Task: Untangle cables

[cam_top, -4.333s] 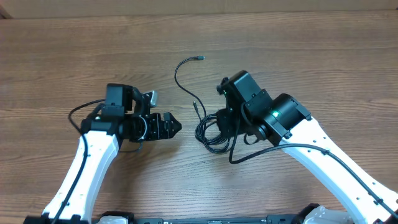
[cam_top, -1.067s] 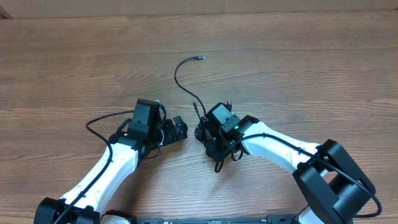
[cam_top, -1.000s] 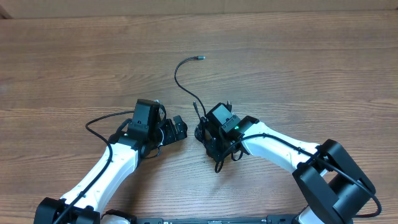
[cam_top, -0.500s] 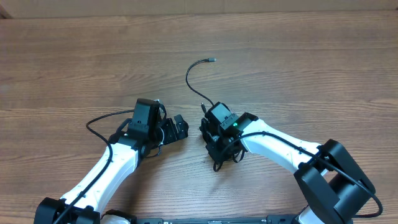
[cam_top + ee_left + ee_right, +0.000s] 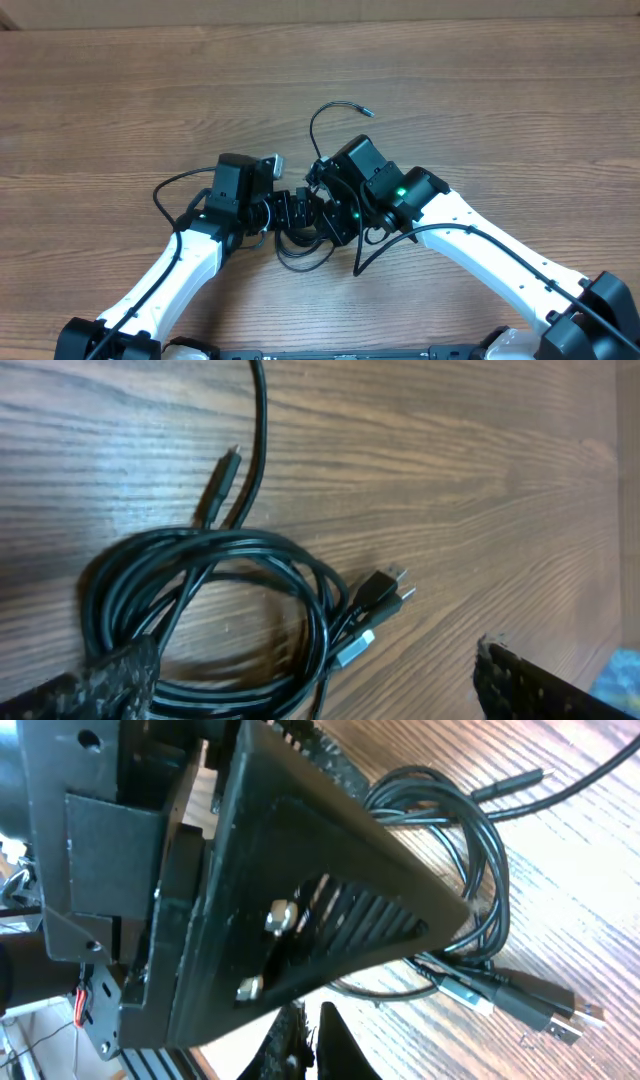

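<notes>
The cables [image 5: 318, 125] are thin black cords bunched in a loose coil on the wooden table, partly hidden under both grippers. One free end arcs up to a plug [image 5: 362, 112]. In the left wrist view the coil [image 5: 250, 545] lies between my wide-open left gripper [image 5: 310, 660] fingers, with its plugs [image 5: 385, 595] to the right; the left finger rests over the coil's edge. My left gripper [image 5: 298, 212] meets my right gripper [image 5: 330, 222] tip to tip. My right gripper [image 5: 310, 1035] has its fingertips together; no strand shows between them. The coil [image 5: 480, 850] lies beyond it.
The black body of my left gripper [image 5: 300, 870] fills most of the right wrist view, very close to the right fingers. The thicker black wires of the arms [image 5: 165, 190] loop beside the left arm. The wooden table [image 5: 500, 100] stretches all around.
My left gripper has moved right onto the coil. My right arm has swung; the coil has shifted left and down, and the free plug end has moved right.
</notes>
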Controlling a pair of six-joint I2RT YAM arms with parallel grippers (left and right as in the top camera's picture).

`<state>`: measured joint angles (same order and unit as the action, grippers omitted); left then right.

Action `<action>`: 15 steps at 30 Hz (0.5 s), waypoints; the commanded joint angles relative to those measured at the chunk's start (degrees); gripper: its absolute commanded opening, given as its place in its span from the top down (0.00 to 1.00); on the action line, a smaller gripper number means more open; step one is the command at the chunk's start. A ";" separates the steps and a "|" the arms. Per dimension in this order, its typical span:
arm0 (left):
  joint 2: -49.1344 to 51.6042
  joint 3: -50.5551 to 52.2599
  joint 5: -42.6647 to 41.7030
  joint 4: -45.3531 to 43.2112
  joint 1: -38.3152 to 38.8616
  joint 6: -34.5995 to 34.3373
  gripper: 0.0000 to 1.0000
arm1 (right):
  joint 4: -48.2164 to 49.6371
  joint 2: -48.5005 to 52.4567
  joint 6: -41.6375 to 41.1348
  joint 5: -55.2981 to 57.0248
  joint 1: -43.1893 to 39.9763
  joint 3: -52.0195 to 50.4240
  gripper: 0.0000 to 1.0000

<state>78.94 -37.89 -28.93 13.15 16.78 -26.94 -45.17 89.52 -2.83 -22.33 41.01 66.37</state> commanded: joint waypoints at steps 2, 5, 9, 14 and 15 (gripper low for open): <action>0.46 -1.07 1.44 1.97 -0.35 1.73 0.00 | -1.29 -1.73 -0.13 -0.96 0.07 1.27 0.96; 0.46 -1.07 1.90 2.32 -0.35 1.68 0.00 | -1.99 -2.29 -0.13 -0.94 0.07 1.27 0.96; 0.46 -1.07 1.70 2.47 -0.35 1.75 0.00 | -2.56 -3.78 -0.11 -0.90 0.07 1.27 0.96; 0.46 -1.07 0.17 3.23 -0.09 7.74 0.00 | -3.26 -6.08 -0.13 -0.28 0.07 1.27 0.96; 0.46 -1.07 0.17 3.08 -0.09 8.59 0.00 | -3.58 -6.56 -0.13 0.28 0.07 1.27 0.96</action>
<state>78.94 -37.89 -27.88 16.32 16.78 -23.62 -48.40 85.73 -2.98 -22.48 40.99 66.37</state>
